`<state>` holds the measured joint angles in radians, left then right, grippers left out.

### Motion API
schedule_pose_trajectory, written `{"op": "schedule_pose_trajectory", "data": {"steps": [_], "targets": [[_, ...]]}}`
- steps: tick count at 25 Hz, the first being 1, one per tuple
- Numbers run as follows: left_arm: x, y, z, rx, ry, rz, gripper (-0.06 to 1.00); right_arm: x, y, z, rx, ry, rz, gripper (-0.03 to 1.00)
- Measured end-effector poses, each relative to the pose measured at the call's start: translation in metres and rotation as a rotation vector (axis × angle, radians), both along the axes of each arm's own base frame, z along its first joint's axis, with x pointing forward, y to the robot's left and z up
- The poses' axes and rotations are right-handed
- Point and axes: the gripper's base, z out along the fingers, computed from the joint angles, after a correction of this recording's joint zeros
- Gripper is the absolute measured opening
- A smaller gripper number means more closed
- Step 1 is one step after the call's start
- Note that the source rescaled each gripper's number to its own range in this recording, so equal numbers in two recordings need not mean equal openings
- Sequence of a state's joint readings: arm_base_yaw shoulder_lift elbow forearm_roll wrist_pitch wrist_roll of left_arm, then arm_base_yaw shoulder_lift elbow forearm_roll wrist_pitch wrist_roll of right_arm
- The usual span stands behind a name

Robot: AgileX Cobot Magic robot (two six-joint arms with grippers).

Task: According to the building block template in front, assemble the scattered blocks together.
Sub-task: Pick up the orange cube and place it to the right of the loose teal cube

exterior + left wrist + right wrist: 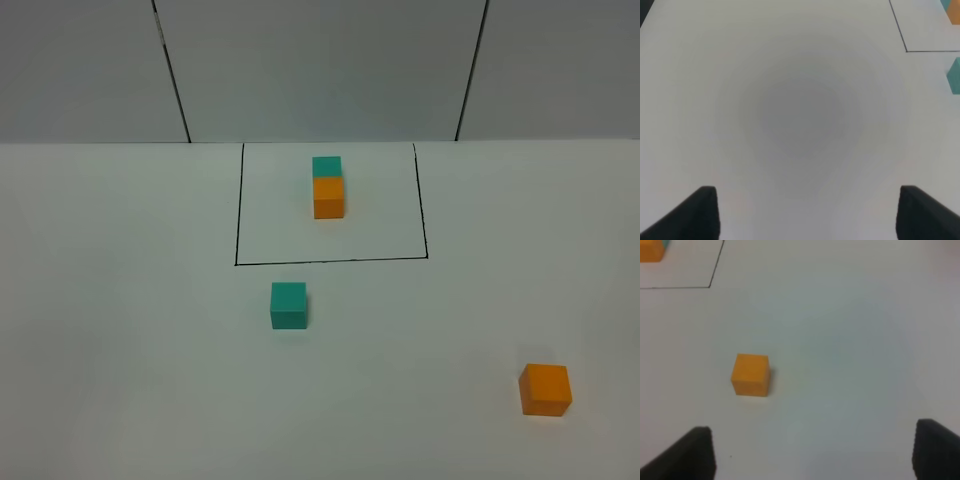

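Since the orange cube (750,375) sits near the front right corner of the surface (110,380), we judge our wide-open, empty right hand (812,432) nearer.

In the left wrist view the teal cube (955,76), just outside the black outline (900,30), is cut by the picture's edge, and only a corner of the template pair (954,15) inside the outline is shown. The outline itself is cut off in both wrist views. Of the left gripper (807,215) and the right gripper (812,455) only blurred dark fingertips are seen.
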<state>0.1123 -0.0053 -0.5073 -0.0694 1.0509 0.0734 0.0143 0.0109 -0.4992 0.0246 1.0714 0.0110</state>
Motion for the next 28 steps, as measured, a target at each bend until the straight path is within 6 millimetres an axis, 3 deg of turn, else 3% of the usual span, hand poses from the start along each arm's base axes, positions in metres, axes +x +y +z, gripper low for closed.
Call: {"op": "schedule_pose_trajectory", "data": {"steps": [4,7,12,16,22,28], "targets": [[0.0,0.0,0.0,0.002,0.0,-0.001,0.63,0.001,0.003,0.007,0.065,0.006,-0.001,0.64],[0.0,0.0,0.0,0.002,-0.001,-0.001,0.63,0.013,0.011,0.018,0.149,0.071,0.049,0.66],[0.0,0.0,0.0,0.001,-0.001,0.0,0.63,0.07,0.027,0.018,0.236,0.339,0.175,0.86],[0.0,0.0,0.0,0.001,-0.001,0.0,0.63,0.133,0.029,-0.007,0.231,0.528,0.195,0.98],[0.0,0.0,0.0,0.001,-0.001,0.0,0.63,0.215,0.028,-0.065,0.201,0.736,0.147,1.0],[0.0,0.0,0.0,0.001,-0.001,0.0,0.63,0.265,0.065,-0.088,0.156,0.827,0.23,1.0]]}}
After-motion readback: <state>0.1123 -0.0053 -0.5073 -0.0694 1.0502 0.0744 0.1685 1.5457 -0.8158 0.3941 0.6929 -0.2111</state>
